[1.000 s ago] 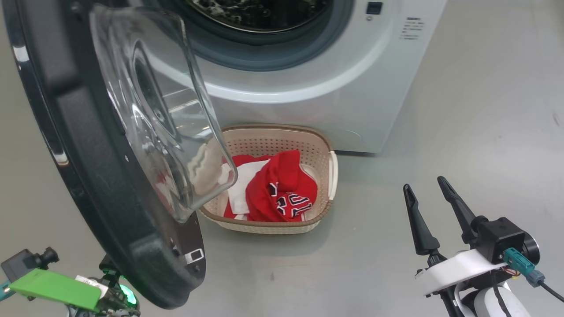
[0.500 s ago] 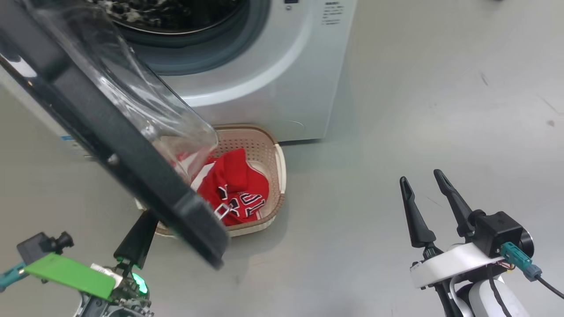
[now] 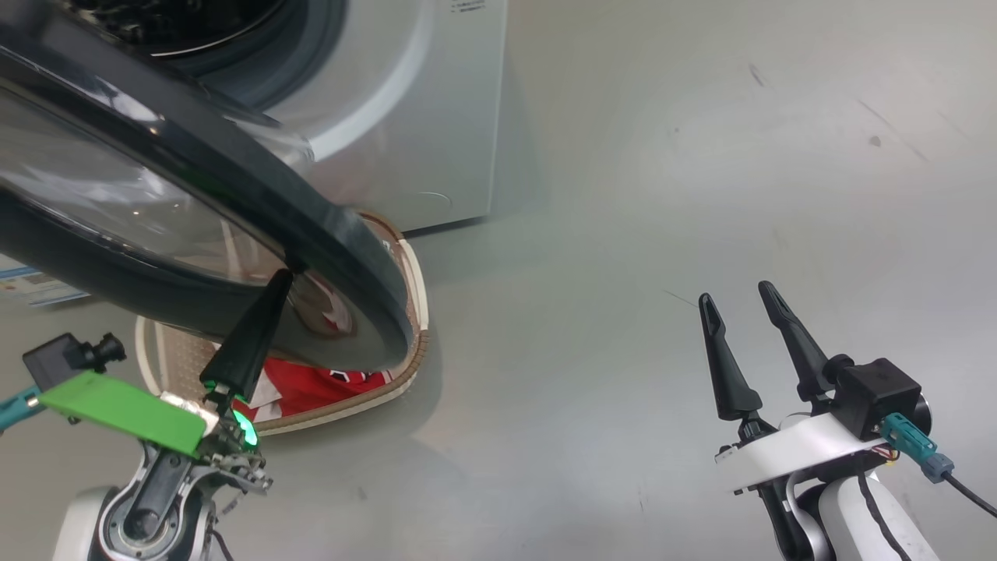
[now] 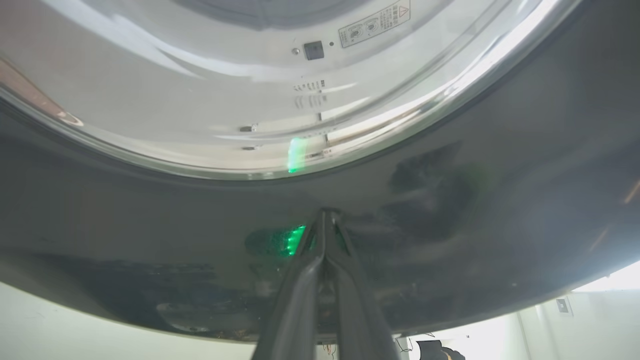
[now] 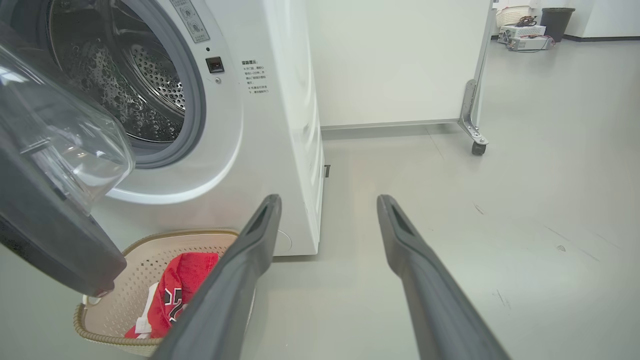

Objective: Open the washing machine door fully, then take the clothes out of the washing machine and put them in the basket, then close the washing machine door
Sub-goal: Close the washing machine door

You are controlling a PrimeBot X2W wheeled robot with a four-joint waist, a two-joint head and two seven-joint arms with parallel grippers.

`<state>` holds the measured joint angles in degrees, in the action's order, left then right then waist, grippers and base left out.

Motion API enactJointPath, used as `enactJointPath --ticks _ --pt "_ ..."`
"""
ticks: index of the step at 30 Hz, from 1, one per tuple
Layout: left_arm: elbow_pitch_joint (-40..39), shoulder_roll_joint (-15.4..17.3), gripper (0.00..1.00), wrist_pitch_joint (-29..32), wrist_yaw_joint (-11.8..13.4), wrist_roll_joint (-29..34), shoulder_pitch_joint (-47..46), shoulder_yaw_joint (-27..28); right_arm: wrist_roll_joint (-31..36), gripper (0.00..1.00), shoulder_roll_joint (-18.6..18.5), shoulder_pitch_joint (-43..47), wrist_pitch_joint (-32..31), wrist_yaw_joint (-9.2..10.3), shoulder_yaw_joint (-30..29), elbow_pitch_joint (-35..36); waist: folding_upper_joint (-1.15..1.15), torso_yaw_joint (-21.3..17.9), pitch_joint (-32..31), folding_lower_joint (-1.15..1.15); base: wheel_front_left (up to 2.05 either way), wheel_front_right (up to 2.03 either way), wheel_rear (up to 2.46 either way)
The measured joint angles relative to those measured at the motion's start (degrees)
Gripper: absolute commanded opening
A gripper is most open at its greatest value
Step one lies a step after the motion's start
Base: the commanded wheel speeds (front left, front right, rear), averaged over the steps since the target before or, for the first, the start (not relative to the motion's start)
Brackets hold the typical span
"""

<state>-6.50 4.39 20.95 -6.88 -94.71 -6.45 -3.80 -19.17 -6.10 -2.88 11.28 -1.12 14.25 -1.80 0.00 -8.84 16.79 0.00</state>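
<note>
My left hand point(image 3: 280, 277) is clenched, its two dark fingers pressed flat together with nothing between them. Its tip sits against the outer face of the washing machine door point(image 3: 335, 226), on the glossy black rim near the lower edge. In my left wrist view the closed left hand point(image 4: 325, 213) meets its own dim reflection in that rim point(image 4: 150, 225), so I read it as touching. The clear glass bowl curves just above the tip.

The door stands out from the washing machine point(image 3: 420, 117), part-way between open and shut. In my right wrist view the grey-ringed opening and steel drum of the machine point(image 5: 280, 125) are uncovered beyond the door point(image 5: 45, 235).

The basket point(image 3: 413, 312) sits on the floor point(image 3: 662, 156) just in front of the machine, largely under the door and right beyond my left hand. The clothes point(image 3: 311, 386) lie inside it, red with black-and-white lettering, also seen in my right wrist view point(image 5: 185, 280) inside the brown rim point(image 5: 200, 235).

My right hand point(image 3: 736, 294) is released, fingers spread and empty, over bare floor, well apart from the door and the basket. From its own wrist, the right hand point(image 5: 328, 198) points past the machine's front corner.
</note>
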Motion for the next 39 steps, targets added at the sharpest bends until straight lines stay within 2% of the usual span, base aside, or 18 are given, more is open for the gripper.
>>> enactJointPath --ticks 9,24,29,39 --pt "4.3 0.5 0.0 0.0 0.1 0.6 -7.2 0.6 -0.6 1.0 0.7 -1.5 0.8 -0.6 0.4 -1.3 0.0 -4.2 2.2 0.0 0.0 0.0 0.0" --pt "12.9 2.4 0.0 0.0 3.3 1.0 -22.2 2.4 -1.6 1.0 1.4 -4.1 1.7 -1.35 0.5 -3.4 0.0 -9.6 6.0 0.0 0.0 0.0 0.0" --pt "15.9 2.7 0.0 -0.1 4.1 1.4 -26.0 2.9 -1.7 1.0 1.6 -4.6 2.2 -1.78 0.3 -4.2 0.0 -10.5 6.6 0.0 0.0 0.0 0.0" --pt "21.0 2.7 0.0 -0.7 4.1 3.0 -32.2 2.9 -1.8 1.0 1.7 -5.4 2.4 -1.79 -0.1 -5.2 0.0 -10.8 7.1 0.0 0.0 0.0 0.0"
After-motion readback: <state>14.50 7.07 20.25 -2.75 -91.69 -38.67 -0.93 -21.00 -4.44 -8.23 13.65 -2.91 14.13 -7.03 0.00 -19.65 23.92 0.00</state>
